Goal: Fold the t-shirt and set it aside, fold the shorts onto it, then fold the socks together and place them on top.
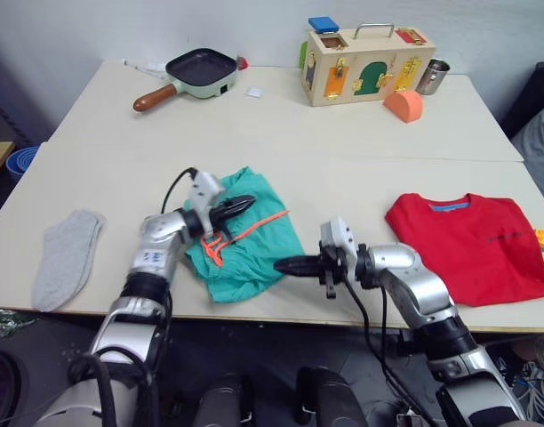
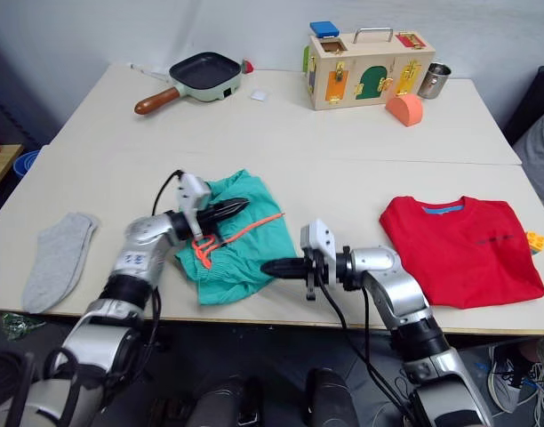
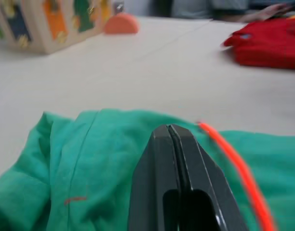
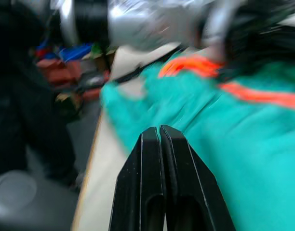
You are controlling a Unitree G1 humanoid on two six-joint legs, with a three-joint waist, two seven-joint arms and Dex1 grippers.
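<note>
Near the front edge of the pale table (image 1: 281,142), we see the teal shorts (image 1: 250,240) lying bunched in a loose fold, their orange drawstring (image 1: 245,233) trailing across the top. The left gripper (image 1: 239,205) rests over the upper part of the shorts, its two black fingers pressed together with no cloth visibly caught between them. The right gripper (image 1: 285,264) points at the right lower edge of the shorts, just beside the fabric, its fingers also pressed together and empty. Well to the right, the red t-shirt (image 1: 472,245) lies folded flat near the table's right edge. Well to the left, the grey socks (image 1: 66,256) lie flat by the left front corner. At the far side we see a frying pan (image 1: 199,73), a wooden latch box (image 1: 365,67), a metal cup (image 1: 433,76) and an orange block (image 1: 403,105).
</note>
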